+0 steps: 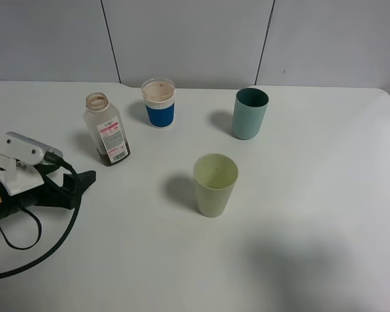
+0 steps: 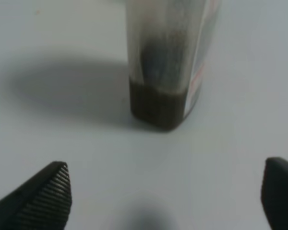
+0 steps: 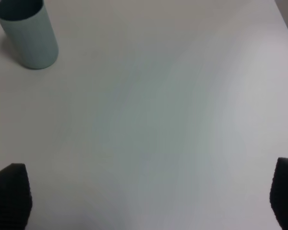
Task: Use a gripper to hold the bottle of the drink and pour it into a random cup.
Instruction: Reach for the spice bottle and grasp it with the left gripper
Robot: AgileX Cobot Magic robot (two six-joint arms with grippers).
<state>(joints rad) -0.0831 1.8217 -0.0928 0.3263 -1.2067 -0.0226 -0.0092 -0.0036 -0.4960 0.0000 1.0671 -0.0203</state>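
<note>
The bottle of the drink (image 1: 106, 130) stands upright and uncapped on the matte white table (image 1: 312, 195), at ten o'clock from the pale cup (image 1: 215, 184), with brown liquid low in its base. The left gripper (image 2: 167, 178), at eight o'clock from the bottle, is spread wide, empty and apart from it. The right gripper (image 3: 151, 172) is likewise released over bare tabletop. A blue-sleeved cup (image 1: 159, 103) and a teal tumbler (image 1: 250, 113) stand toward twelve, before grey wall panels (image 1: 182, 39) with dark seams.
</note>
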